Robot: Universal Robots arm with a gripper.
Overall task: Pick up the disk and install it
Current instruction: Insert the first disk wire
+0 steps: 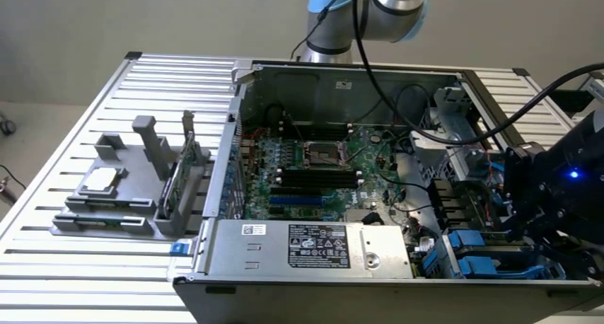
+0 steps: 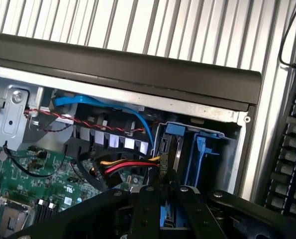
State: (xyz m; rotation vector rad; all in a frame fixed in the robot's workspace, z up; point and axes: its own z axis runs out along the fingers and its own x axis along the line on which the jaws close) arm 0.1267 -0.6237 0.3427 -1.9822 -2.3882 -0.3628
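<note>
The disk (image 2: 166,149) stands on edge in the drive bay at the corner of the open computer case, showing its connector end and a blue carrier tab. My gripper (image 2: 163,196) reaches down onto it with the jaws nearly together, and the blue carrier edge shows between the fingers (image 2: 147,209). In the exterior view the black gripper (image 1: 556,232) hangs over the blue drive bay (image 1: 472,257) at the case's near corner on the exterior view's right.
A second blue carrier (image 2: 203,154) sits beside the disk. Red, yellow and black cables (image 2: 123,164) and a blue cable (image 2: 88,102) run close to the bay. The case wall (image 2: 138,69) borders it. A silver power supply (image 1: 321,246) and a grey fixture (image 1: 123,197) lie to the exterior view's left.
</note>
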